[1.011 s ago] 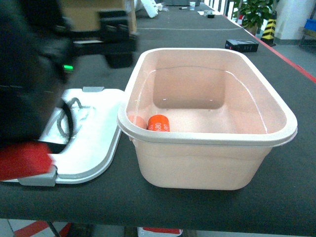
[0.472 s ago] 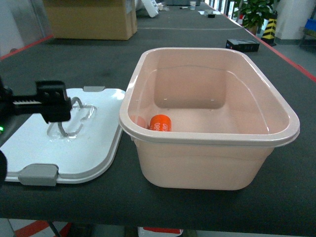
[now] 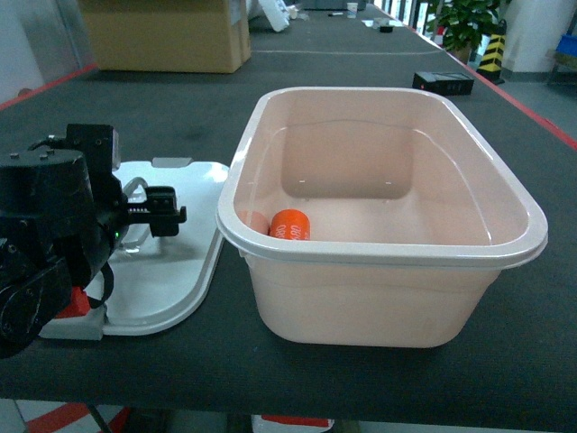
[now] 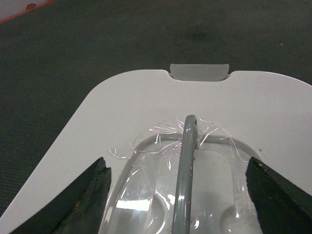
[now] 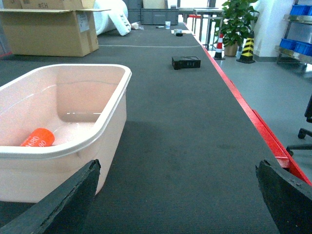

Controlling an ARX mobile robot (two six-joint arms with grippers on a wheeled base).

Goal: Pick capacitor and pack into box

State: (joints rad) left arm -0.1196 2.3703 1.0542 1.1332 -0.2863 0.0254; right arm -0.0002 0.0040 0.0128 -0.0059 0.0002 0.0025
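At lower centre of the head view, capacitor [image 3: 290,225] lay inside box [image 3: 388,216]: packing apparently done. Left hand [image 4: 178,187] hung spread over lid [image 3: 180,271] handle; lid unfitted.

Capacitor [image 3: 290,225]: small orange cylinder, white "680" print, lying on its side on the box floor, near the left front corner, close to the left wall. Box [image 3: 388,255]: pale pink tub, rounded corners, upright, open. White lid [image 3: 185,262] with grey latch lies flat just left of it.
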